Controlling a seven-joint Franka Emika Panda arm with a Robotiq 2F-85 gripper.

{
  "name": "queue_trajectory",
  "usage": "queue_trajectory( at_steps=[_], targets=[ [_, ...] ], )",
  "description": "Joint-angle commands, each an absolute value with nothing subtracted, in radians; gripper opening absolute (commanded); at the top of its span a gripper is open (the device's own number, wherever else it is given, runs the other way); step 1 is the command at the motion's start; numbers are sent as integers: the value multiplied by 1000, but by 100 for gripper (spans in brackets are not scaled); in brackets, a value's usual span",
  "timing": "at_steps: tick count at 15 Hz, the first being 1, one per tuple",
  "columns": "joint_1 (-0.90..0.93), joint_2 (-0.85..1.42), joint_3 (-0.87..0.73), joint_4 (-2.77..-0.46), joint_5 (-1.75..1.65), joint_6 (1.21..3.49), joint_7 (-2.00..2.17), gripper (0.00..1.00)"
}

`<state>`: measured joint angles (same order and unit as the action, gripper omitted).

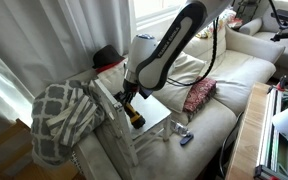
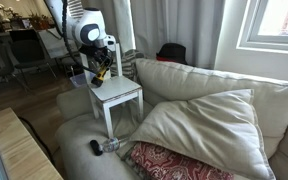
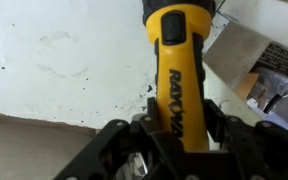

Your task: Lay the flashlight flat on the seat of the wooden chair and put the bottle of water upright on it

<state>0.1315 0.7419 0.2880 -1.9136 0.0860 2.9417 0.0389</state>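
My gripper (image 3: 179, 140) is shut on the yellow flashlight (image 3: 179, 70), gripping its yellow body, with the black head pointing away from me. It holds the flashlight just above the pale seat of the wooden chair (image 3: 54, 60). Both exterior views show the gripper (image 1: 130, 98) (image 2: 102, 68) over the seat (image 1: 156, 112) (image 2: 122, 93), with the flashlight (image 1: 135, 115) (image 2: 100, 74) tilted downward. Whether it touches the seat I cannot tell. The clear water bottle (image 2: 111, 145) lies on its side on the sofa cushion by the chair legs (image 1: 167, 130), also seen in an exterior view.
The chair stands on a cream sofa (image 2: 214, 120). A small dark gadget (image 2: 94, 148) (image 1: 187, 138) lies beside the bottle. A red patterned cushion (image 1: 199, 95) and a grey-white checked blanket (image 1: 64, 115) are near. Curtains hang behind.
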Motion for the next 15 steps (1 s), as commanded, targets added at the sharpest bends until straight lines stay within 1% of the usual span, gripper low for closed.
queue_trajectory(
  at_steps=[1,5,9,15],
  targets=[
    [231,774,169,-1890,77,2916,115,24],
    [308,790,81,-1868,93,2882,251,24],
    [282,832,115,-1830,126,2870,283,24],
    [273,859,110,-1813,171,2871,327,24]
  ],
)
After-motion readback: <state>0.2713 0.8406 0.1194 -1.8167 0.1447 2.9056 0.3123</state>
